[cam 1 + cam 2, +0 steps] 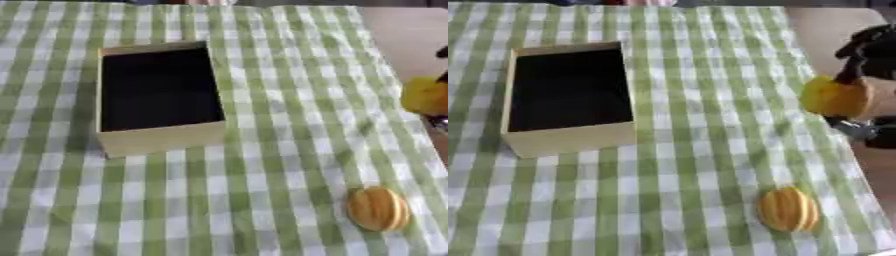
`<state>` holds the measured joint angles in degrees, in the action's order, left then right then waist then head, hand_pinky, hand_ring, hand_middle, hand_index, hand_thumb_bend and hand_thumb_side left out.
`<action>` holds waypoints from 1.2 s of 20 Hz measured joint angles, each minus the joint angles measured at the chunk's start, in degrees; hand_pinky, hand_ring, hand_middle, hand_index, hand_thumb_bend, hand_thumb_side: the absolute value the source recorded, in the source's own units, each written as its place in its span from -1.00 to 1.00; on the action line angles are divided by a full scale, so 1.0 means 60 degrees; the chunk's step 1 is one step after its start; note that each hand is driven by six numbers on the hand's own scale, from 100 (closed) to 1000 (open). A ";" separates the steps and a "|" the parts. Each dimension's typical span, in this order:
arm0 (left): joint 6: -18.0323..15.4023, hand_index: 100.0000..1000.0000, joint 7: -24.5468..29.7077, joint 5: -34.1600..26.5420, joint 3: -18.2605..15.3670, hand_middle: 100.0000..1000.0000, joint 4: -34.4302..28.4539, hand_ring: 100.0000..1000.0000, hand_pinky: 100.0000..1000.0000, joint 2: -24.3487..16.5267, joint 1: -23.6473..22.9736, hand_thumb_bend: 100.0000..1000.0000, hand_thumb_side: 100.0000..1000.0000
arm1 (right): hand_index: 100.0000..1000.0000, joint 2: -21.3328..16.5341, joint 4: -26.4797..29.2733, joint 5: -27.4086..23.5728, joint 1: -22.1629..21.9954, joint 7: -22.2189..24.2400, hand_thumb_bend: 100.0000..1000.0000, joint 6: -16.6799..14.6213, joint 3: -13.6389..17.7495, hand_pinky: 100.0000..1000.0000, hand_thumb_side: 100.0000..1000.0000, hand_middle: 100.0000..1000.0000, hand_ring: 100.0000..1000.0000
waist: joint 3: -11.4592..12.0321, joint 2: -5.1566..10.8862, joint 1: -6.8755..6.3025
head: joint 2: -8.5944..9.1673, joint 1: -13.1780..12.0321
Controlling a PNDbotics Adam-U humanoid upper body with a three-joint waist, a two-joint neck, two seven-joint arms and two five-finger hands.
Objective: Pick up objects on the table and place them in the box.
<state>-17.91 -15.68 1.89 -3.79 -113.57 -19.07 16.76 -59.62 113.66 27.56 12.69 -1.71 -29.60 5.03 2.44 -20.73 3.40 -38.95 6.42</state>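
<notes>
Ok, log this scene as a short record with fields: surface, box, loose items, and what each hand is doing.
surface: green and white checked cloth
box: open cardboard box, dark inside, nothing visible in it
loose item: scored golden-brown bread roll on the cloth, near right
right hand: black hand at the right edge, curled on a yellow object, raised above the cloth edge
left hand: not in view

My right hand point(874, 55) at the view's right edge

I see mostly black, rounded casing here, with dark fingers point(852, 70) and a silver metallic joint piece lower down; the blur hides any screws, cables or markings.
</notes>
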 measured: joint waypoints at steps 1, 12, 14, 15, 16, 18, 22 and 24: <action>-0.0001 0.60 0.0034 -0.0038 0.0021 0.33 0.0000 0.35 0.38 0.0000 0.0040 -0.99 0.25 | 0.04 -0.0048 0.0001 -0.0340 0.0536 0.0255 -0.91 -0.0036 -0.0221 0.54 -0.96 -0.21 0.33 | 0.0063 0.0009 0.0018 | 0.0000 0.0056; -0.0263 0.61 0.0175 -0.0478 0.0301 0.34 0.0000 0.37 0.39 -0.0006 0.0858 -0.84 0.07 | 0.02 0.1341 -0.0008 -0.3235 0.5150 0.3519 -1.00 0.1092 -0.2255 0.58 -1.00 -0.22 0.35 | 0.0802 0.0043 0.0278 | 0.0000 0.0767; -0.0486 0.62 0.0141 -0.0554 0.0361 0.35 0.0000 0.38 0.39 -0.0011 0.1262 -0.78 -0.02 | 0.02 0.1762 -0.0203 -0.3268 0.5587 0.3907 -1.00 0.1323 -0.2495 0.58 -1.00 -0.21 0.35 | 0.1017 0.0021 0.0317 | 0.0000 0.0909; -0.0608 0.62 0.0136 -0.0594 0.0403 0.35 0.0000 0.39 0.39 -0.0016 0.1490 -0.76 -0.05 | 0.03 0.1971 -0.0387 -0.3261 0.5794 0.4062 -1.00 0.1388 -0.2607 0.57 -1.00 -0.21 0.35 | 0.1105 0.0010 0.0326 | 0.0000 0.0975; -0.0727 0.62 0.0142 -0.0648 0.0447 0.35 0.0000 0.39 0.39 -0.0020 0.1682 -0.75 -0.07 | 0.03 0.2177 -0.0600 -0.3219 0.5995 0.4187 -1.00 0.1413 -0.2710 0.57 -1.00 -0.21 0.35 | 0.1180 -0.0001 0.0329 | 0.0000 0.1037; -0.0943 0.62 0.0179 -0.0762 0.0566 0.35 -0.0001 0.40 0.39 -0.0057 0.2071 -0.72 -0.11 | 0.03 0.2604 -0.1117 -0.2994 0.6401 0.4344 -1.00 0.1389 -0.2919 0.57 -1.00 -0.21 0.35 | 0.1295 -0.0006 0.0330 | 0.0000 0.1153; -0.1211 0.62 0.0343 -0.1045 0.0816 0.35 -0.0007 0.40 0.39 -0.0101 0.2654 -0.71 -0.12 | 0.02 0.3503 -0.2358 -0.2289 0.7100 0.4370 -1.00 0.1259 -0.3284 0.58 -1.00 -0.22 0.36 | 0.1429 -0.0042 0.0326 | -0.0005 0.1309; -0.1258 0.62 0.0457 -0.1161 0.0921 0.35 -0.0014 0.40 0.39 -0.0097 0.2785 -0.69 -0.16 | 0.02 0.3894 -0.2979 -0.1946 0.7306 0.4300 -1.00 0.1186 -0.3398 0.59 -1.00 -0.22 0.36 | 0.1441 -0.0101 0.0329 | -0.0005 0.1337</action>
<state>-25.46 -12.94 -5.07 1.74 -113.65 -19.65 33.47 -36.26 95.79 15.88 56.52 24.09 -22.48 -15.36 11.09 -21.34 5.38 -38.98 14.44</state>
